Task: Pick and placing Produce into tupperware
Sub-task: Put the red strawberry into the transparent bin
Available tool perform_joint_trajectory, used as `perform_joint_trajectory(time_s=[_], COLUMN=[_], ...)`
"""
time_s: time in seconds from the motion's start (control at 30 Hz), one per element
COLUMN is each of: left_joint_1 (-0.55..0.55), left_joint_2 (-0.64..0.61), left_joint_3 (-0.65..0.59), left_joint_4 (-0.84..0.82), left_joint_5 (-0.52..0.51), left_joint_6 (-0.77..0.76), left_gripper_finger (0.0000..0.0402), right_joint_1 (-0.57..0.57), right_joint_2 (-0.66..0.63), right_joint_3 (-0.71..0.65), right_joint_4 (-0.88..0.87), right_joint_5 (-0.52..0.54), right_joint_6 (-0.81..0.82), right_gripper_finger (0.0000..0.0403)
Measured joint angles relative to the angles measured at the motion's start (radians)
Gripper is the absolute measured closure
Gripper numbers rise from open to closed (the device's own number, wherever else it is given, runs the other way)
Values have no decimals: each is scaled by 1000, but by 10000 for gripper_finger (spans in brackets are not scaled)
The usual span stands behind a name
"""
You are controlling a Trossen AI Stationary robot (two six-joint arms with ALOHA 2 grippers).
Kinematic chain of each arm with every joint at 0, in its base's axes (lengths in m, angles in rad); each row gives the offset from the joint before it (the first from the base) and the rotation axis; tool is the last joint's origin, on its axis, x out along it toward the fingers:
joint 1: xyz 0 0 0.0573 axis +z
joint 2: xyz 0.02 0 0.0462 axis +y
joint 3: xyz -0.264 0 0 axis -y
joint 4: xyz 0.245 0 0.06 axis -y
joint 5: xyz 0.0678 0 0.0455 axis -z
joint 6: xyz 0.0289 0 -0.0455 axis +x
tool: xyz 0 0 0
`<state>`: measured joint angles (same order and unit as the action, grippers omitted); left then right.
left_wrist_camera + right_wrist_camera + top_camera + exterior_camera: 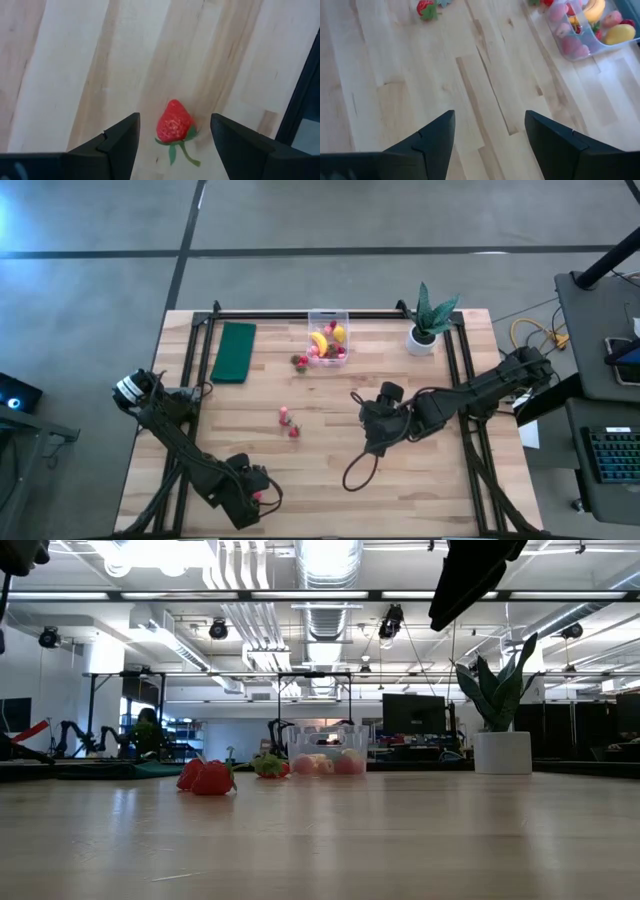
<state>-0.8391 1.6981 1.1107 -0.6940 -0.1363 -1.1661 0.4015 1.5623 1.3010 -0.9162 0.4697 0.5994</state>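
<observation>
The clear tupperware stands at the table's far middle and holds a yellow banana, a lemon and several pink and red strawberries. Two strawberries lie just beside its near left corner, and two more lie at mid-table. Another strawberry lies on the wood near the front left. My left gripper hovers open over this one, a finger on either side, not touching it. My right gripper is open above bare wood right of centre.
A dark green pad lies at the far left. A potted plant in a white pot stands at the far right. A black cable loop hangs below my right arm. Black frame rails run along the table's sides.
</observation>
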Motion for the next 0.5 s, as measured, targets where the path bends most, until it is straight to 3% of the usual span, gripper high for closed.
perform_joint_trajectory(time_s=[0.5], left_joint_1=[-7], left_joint_2=[1], left_joint_3=[-23], left_joint_4=[59], left_joint_5=[25], left_joint_6=[-6], left_gripper_finger=[174], right_joint_1=[13], right_joint_2=[0], right_joint_3=[-3], right_joint_4=[-1], right_joint_5=[32], right_joint_6=[22], right_gripper_finger=[170])
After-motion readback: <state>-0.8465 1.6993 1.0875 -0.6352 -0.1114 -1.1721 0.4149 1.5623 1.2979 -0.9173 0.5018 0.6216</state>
